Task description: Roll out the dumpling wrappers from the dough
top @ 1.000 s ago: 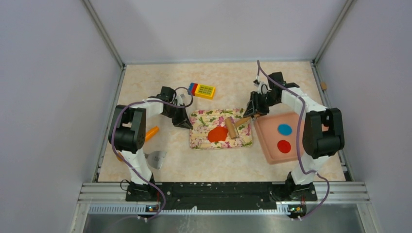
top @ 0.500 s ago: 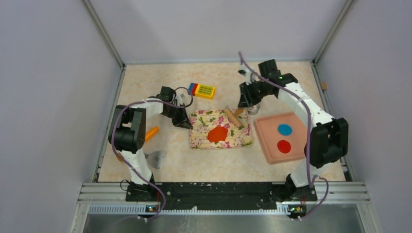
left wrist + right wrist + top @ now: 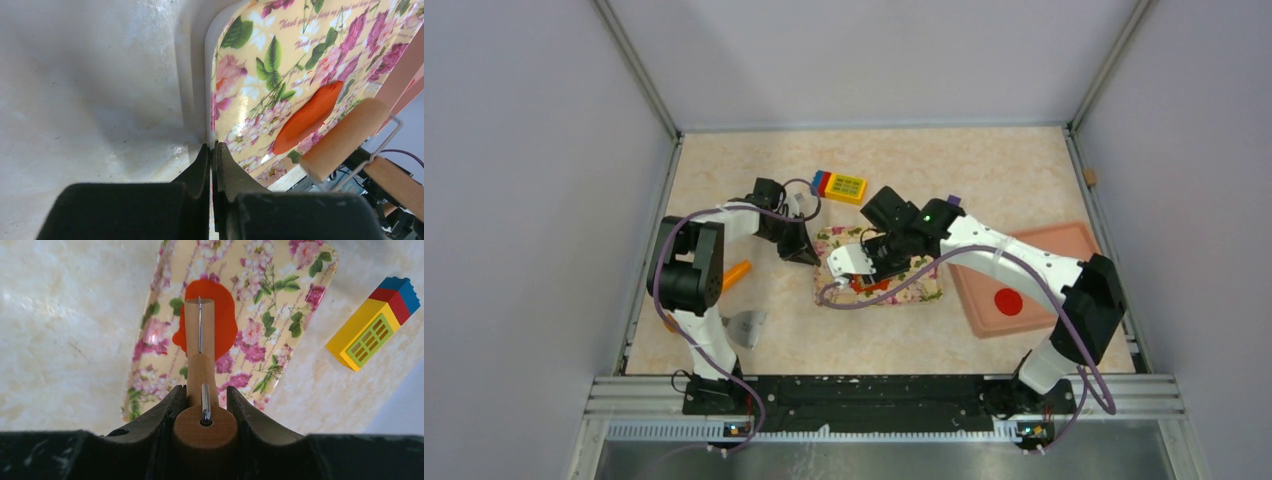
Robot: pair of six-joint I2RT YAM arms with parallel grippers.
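The red-orange dough (image 3: 222, 320) lies flattened on the floral tray (image 3: 280, 300). In the top view only a sliver of dough (image 3: 864, 286) shows under my right arm. My right gripper (image 3: 205, 392) is shut on the wooden roller's handle (image 3: 205, 427), and the roller drum (image 3: 199, 327) sits over the dough. In the top view the right gripper (image 3: 869, 268) is above the tray's middle. My left gripper (image 3: 212, 147) is shut on the tray's left rim (image 3: 819, 262); the dough (image 3: 307, 117) and roller (image 3: 345, 140) show beyond it. A flat round red piece (image 3: 1008, 301), possibly a wrapper, lies on the pink tray (image 3: 1064, 240).
A yellow toy block (image 3: 839, 187) lies behind the floral tray and also shows in the right wrist view (image 3: 372, 330). An orange carrot toy (image 3: 737, 272) and a grey metal piece (image 3: 746, 325) lie at the left, by the left arm.
My right arm has swung from the back right down over the floral tray with the roller, and now covers most of the dough and the blue disc. The left gripper has not moved.
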